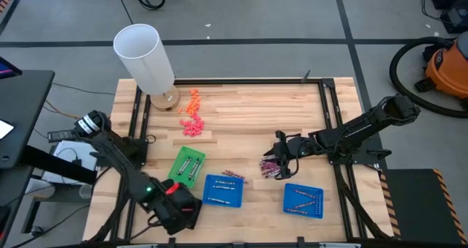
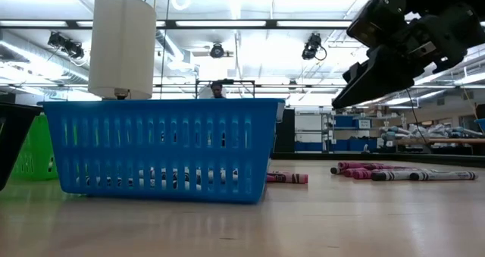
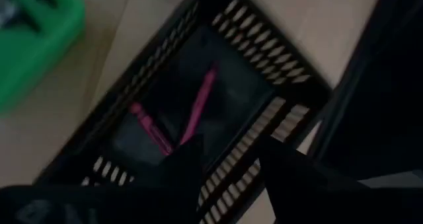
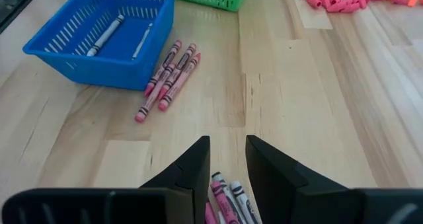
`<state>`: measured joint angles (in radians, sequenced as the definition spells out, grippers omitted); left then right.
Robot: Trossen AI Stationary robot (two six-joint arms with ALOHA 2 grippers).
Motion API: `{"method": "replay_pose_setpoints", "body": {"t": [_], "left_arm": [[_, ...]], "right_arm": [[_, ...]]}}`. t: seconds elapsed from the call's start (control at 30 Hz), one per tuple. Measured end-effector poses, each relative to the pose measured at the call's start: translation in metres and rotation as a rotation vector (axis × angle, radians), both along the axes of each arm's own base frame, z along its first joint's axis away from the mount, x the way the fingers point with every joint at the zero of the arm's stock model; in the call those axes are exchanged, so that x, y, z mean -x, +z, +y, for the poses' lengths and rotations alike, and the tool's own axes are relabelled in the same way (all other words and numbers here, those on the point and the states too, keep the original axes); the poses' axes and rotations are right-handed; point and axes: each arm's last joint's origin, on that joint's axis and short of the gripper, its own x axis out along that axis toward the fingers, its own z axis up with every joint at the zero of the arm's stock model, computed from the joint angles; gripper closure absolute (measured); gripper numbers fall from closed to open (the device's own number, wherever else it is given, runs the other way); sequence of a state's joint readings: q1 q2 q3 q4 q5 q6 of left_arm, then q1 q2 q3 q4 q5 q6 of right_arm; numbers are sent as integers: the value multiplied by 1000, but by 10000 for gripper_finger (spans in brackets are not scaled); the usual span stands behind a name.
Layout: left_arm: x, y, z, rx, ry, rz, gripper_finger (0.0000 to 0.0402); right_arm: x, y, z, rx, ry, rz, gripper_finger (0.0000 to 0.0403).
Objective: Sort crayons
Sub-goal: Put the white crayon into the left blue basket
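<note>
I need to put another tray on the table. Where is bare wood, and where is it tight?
Bare wood lies along the far edge, right of the orange and pink bits, and in the middle between those bits and the right gripper. The near strip is crowded: green tray, two blue trays, loose crayons.

Around the middle blue tray (image 1: 223,190) the way was narrow: the green tray (image 1: 186,164) stood just beside it, and loose crayons (image 1: 232,176) lay against its far edge. Beyond these crayons the worktop (image 1: 256,120) was bare wood up to the orange and pink bits.
</note>
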<state>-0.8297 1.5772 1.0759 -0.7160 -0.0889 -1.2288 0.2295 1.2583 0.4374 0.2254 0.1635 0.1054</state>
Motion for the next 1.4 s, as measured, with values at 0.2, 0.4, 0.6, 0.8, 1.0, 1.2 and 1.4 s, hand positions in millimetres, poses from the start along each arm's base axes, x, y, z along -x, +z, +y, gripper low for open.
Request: {"method": "replay_pose_setpoints", "body": {"t": [0.2, 0.4, 0.6, 0.8, 1.0, 1.2, 1.4], "left_arm": [[-23, 13, 13, -67, -33, -118, 252], [-49, 13, 36, -196, -55, -226, 253], [-84, 5, 67, -272, -65, -279, 253], [-107, 5, 107, -355, -24, -310, 253], [-127, 3, 136, -355, -59, -364, 253], [-138, -9, 161, -335, -104, -324, 253], [-157, -18, 162, -345, -227, -328, 253]], "right_arm": [[0, 1, 0, 10, 6, -8, 295], [-1, 1, -1, 40, -21, -15, 295], [1, -2, 0, 26, 13, 22, 295], [0, -4, 4, 51, 39, 22, 295], [-5, -9, 7, 84, 50, 10, 295], [-7, -23, 7, 103, 53, 68, 295], [-7, -25, 4, 189, -9, 74, 295]]}}
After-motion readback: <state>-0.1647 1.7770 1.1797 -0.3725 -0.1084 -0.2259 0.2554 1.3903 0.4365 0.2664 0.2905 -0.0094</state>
